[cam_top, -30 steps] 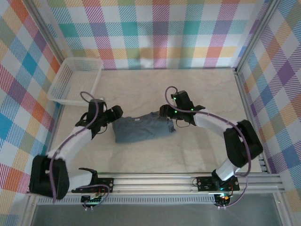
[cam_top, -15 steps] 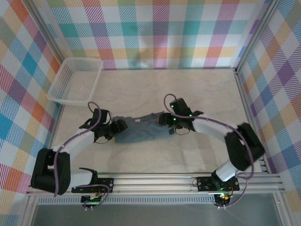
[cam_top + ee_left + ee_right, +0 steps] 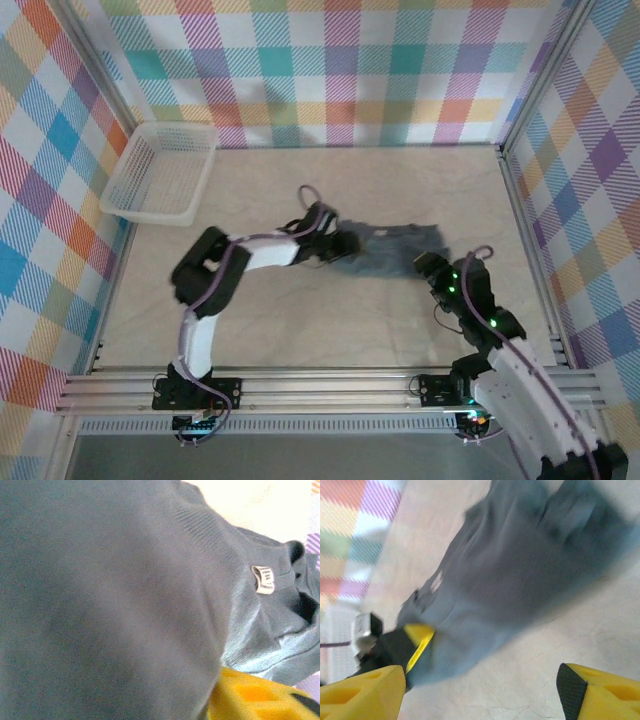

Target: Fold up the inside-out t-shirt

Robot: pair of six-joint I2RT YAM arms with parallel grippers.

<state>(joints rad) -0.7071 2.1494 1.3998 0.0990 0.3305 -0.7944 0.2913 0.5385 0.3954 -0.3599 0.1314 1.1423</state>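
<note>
The inside-out t-shirt (image 3: 400,248) lies bunched and wrinkled, right of the table's middle. My left gripper (image 3: 335,245) reaches across to its left end. In the left wrist view blue-grey cloth (image 3: 110,600) covers the jaws, with a small white neck label (image 3: 263,579) and one yellow fingertip (image 3: 250,700) showing. The right wrist view shows the left gripper (image 3: 412,647) partly open at the end of the shirt (image 3: 520,560). My right gripper (image 3: 437,268) sits just off the shirt's near right corner. It is open (image 3: 480,695) over bare table, with nothing between its fingers.
A white mesh basket (image 3: 160,175) stands at the back left corner. Plaid walls close in the table on three sides, and a metal rail (image 3: 330,385) runs along the near edge. Bare beige tabletop (image 3: 300,330) lies in front of the shirt.
The shirt has shifted right and slightly back. The left arm has stretched across to the centre with it. The right gripper has let go, opened wider and pulled back toward the near right.
</note>
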